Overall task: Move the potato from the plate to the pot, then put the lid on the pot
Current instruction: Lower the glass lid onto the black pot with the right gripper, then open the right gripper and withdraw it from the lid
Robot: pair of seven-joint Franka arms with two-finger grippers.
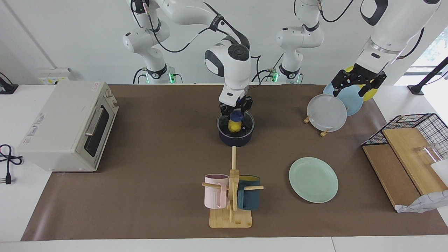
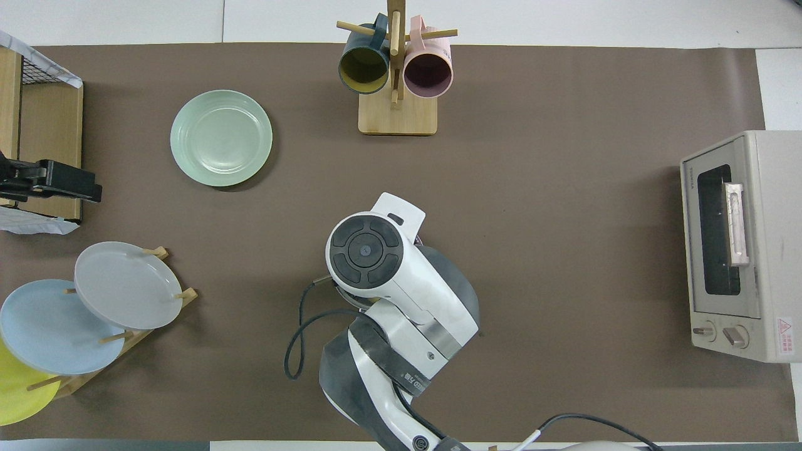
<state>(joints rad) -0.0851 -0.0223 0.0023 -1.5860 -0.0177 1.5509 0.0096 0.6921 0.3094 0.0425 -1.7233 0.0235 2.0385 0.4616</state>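
Observation:
The dark navy pot (image 1: 236,139) stands mid-table, near the robots. The yellow potato (image 1: 235,126) lies inside it, showing through the clear glass lid (image 1: 245,123), which sits level on or just above the pot's rim; I cannot tell which. My right gripper (image 1: 236,112) points straight down over the pot, shut on the lid's blue knob (image 1: 237,115). In the overhead view the right arm covers pot, lid and potato. The mint-green plate (image 1: 313,179) (image 2: 221,138) lies bare, farther from the robots. My left gripper (image 1: 351,90) (image 2: 62,183) hangs open and holds nothing high above the table.
A mug tree (image 1: 231,196) with a pink and a teal mug stands farther out than the pot. A toaster oven (image 1: 66,126) sits at the right arm's end. A rack of grey-white, blue and yellow plates (image 1: 327,112) and a wire-and-wood shelf (image 1: 406,154) are at the left arm's end.

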